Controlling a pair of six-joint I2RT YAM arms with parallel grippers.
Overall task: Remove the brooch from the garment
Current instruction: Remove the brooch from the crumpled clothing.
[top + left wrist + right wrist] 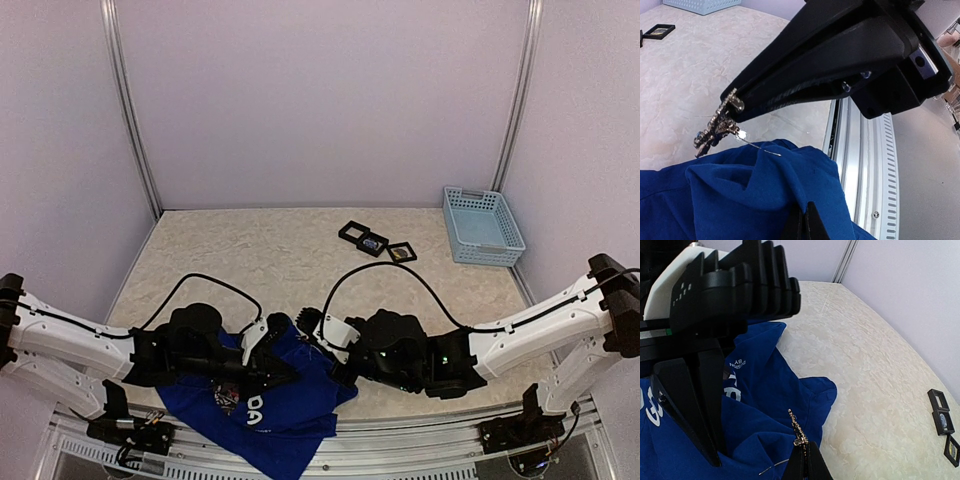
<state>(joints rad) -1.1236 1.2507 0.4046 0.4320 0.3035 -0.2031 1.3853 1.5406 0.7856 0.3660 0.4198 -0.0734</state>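
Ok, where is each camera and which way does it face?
Top: above, behind the bases, looking down on the table; left arm and right arm show.
Left wrist: on its arm, looking at the T-shirt; left gripper at bottom.
Right wrist: on its arm, looking across the T-shirt; right gripper holds the brooch.
Wrist views share the brooch.

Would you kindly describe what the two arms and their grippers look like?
Both arms, left arm and right arm, have white links with black joint housings and bulky black wrists. A thin black cable loops along each. The left gripper and right gripper have black, tapering fingers.
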